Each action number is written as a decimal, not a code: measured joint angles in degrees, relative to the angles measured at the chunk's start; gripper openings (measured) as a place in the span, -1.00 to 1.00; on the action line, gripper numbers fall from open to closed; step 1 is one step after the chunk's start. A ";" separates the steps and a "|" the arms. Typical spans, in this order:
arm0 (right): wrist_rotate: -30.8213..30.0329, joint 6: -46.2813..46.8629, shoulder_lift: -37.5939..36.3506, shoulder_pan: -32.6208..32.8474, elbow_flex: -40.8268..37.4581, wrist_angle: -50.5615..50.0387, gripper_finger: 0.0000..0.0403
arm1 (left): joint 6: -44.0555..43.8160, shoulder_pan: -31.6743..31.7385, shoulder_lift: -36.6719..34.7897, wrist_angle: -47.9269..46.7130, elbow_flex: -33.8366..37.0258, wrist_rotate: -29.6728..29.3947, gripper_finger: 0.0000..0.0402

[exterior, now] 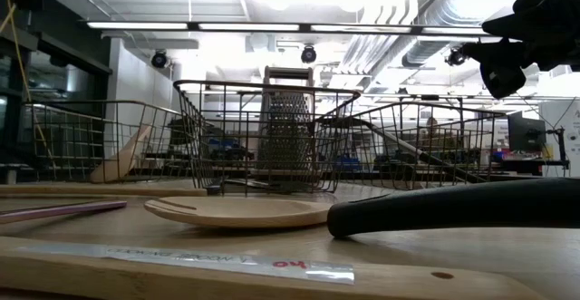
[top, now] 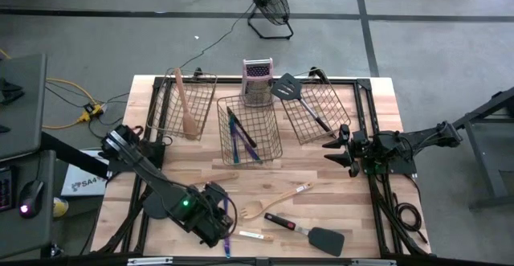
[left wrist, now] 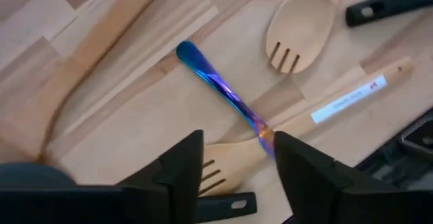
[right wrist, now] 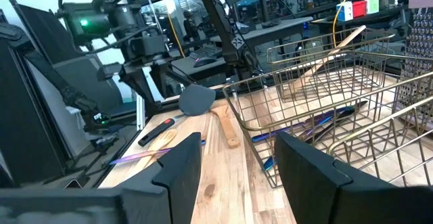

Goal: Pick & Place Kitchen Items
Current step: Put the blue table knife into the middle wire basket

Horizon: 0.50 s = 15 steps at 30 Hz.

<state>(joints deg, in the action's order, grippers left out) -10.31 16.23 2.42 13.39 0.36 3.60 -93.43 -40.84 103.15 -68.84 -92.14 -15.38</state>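
My left gripper hangs open near the table's front edge, pointing steeply down. Below it an iridescent purple-blue utensil lies with one end across a pale wooden slotted spatula, which bears a white label. The fingers stand on either side of that crossing without touching it. Close by lie a wooden fork-spoon and a black spatula with a red-black handle. My right gripper waits open at the table's right edge, pointing level toward the baskets.
Three wire baskets stand at the back. The left one holds a wooden spatula, the middle one purple-blue cutlery, the right one a black spatula. A metal box grater stands upright in the back of the middle basket. Another wooden utensil lies on the table's left half.
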 joint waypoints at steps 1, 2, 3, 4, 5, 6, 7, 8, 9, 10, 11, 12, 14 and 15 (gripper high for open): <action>0.00 0.00 0.00 0.00 -0.02 0.00 -0.11 | -1.22 -0.03 0.48 0.30 0.00 0.01 -0.06; 0.00 0.00 0.00 0.00 -0.01 0.00 -0.11 | -2.37 -0.06 0.87 0.59 0.00 0.02 -0.03; 0.00 0.00 0.00 0.00 -0.01 0.00 -0.11 | -3.45 -0.11 1.30 0.67 0.00 0.09 0.00; 0.00 0.00 0.00 0.00 0.00 0.00 -0.11 | -4.41 -0.12 1.84 0.71 0.00 0.27 0.01; 0.00 0.00 0.00 0.00 0.00 0.00 -0.11 | -5.16 -0.10 2.35 0.93 0.00 0.52 0.02; 0.00 -0.02 0.00 0.00 -0.02 0.00 -0.11 | -5.85 -0.06 2.85 1.34 0.00 0.61 0.03; -0.02 0.00 0.00 0.00 -0.01 0.00 -0.11 | -6.33 -0.04 3.32 1.78 0.00 0.63 0.03; 0.00 -0.02 0.00 0.00 0.00 0.00 -0.11 | -6.90 -0.04 3.79 1.98 0.00 0.64 0.03; 0.00 0.00 0.00 0.00 0.00 0.00 -0.11 | -7.52 -0.04 4.27 1.97 0.00 0.63 0.03; 0.00 -0.02 0.00 0.00 -0.02 0.00 -0.11 | -8.06 -0.04 4.74 1.96 0.00 0.65 0.03; -0.02 0.00 0.00 0.00 -0.02 0.00 -0.11 | -8.66 -0.06 5.18 2.02 0.00 0.84 0.03; 0.00 0.00 0.00 0.00 -0.01 0.00 -0.11 | -8.98 -0.06 5.57 2.11 0.00 1.09 0.03; 0.00 -0.01 0.00 0.00 -0.01 0.00 -0.11 | -9.35 -0.06 6.25 2.75 0.00 1.63 0.03; -0.01 -0.02 0.00 0.00 -0.02 0.00 -0.11 | -9.74 -0.06 6.49 3.12 0.00 2.00 0.03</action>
<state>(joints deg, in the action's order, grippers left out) -10.31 16.21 2.42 13.39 0.34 3.60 -103.17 -40.90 109.64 -65.72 -92.14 -13.38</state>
